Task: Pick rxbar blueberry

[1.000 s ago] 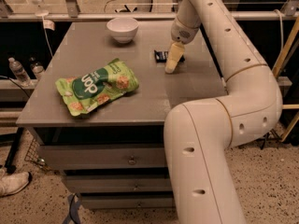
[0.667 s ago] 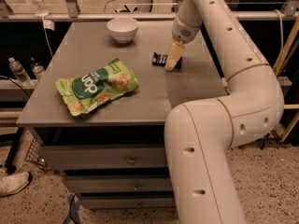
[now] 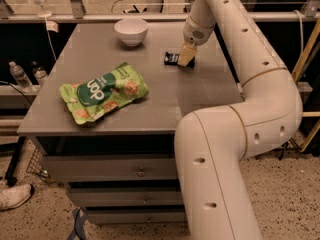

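Note:
The rxbar blueberry (image 3: 172,58) is a small dark navy bar lying flat on the grey table (image 3: 100,49), toward the back right. My gripper (image 3: 186,57) hangs from the long white arm and is down at the bar's right end, covering part of it. The fingertips are tan. The bar's left part and a bit of its right end show.
A large green crinkly snack bag (image 3: 103,92) lies at the front left of the table. A white bowl (image 3: 131,31) stands at the back middle. The table's right edge is close to the gripper. Drawers sit under the tabletop. Bottles (image 3: 20,76) stand on the left.
The gripper has moved slightly up, still at the bar's right end. The bag and the bowl have not moved.

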`<state>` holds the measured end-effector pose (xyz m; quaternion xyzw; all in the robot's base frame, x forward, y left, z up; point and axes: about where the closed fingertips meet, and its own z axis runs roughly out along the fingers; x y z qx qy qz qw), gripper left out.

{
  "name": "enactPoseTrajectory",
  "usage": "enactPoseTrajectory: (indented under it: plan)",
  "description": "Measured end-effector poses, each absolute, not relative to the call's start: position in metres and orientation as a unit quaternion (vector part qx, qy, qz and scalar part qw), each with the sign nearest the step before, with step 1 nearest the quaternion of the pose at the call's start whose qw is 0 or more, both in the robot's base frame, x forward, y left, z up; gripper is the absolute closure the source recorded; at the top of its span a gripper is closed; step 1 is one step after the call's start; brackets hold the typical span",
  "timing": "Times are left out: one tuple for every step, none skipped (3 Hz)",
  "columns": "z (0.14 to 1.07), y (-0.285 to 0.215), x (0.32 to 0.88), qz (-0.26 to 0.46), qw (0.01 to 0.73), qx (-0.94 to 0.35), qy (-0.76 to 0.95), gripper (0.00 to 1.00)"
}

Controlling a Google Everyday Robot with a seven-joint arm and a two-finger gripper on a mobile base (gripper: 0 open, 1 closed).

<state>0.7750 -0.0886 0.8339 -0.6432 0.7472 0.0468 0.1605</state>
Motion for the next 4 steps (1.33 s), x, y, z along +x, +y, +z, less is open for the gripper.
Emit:
enactPoseTrajectory:
  plan:
    - [0.861,-0.105,0.772,0.040,0.191,-0.639,0.744,1.00]
    - [0.897,-0.125,0.764,0.029,0.225,-0.635,0.739,1.00]
    - [0.941,-0.154,0.746,0.012,0.256,-0.626,0.736,1.00]
    - [0.941,-0.154,0.746,0.012,0.256,-0.626,0.736,1.00]
